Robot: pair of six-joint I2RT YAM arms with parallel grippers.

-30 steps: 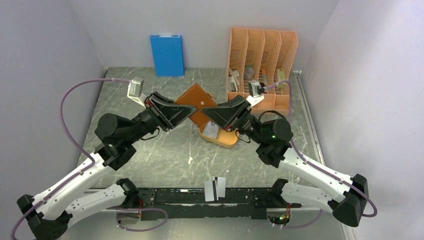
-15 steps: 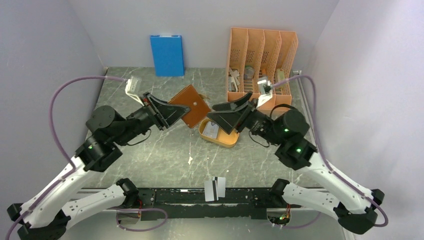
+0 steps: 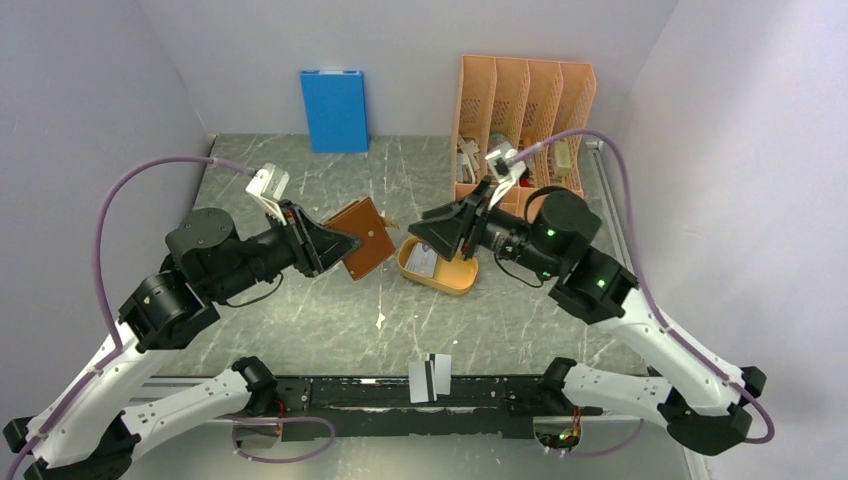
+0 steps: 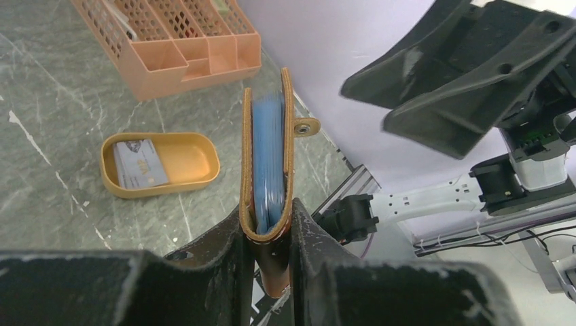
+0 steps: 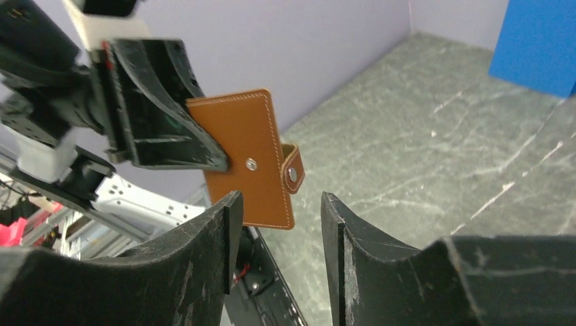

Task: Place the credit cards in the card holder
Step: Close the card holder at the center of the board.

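Observation:
My left gripper is shut on the bottom fold of the brown card holder and holds it in the air, left of the table's middle. In the left wrist view the card holder stands edge-on between the fingers, with blue credit cards tucked inside. My right gripper is open and empty, a short gap to the right of the holder. Its fingers frame the holder's snap face. Another card lies in the orange tray. A white card with a black stripe lies at the near edge.
A tall orange file rack stands at the back right, close behind the right wrist. An upright blue box leans on the back wall. The tray sits just below the right gripper.
The right gripper has opened and drawn away from the card holder. The left arm has carried the holder left and nearer, widening the gap between the two grippers.

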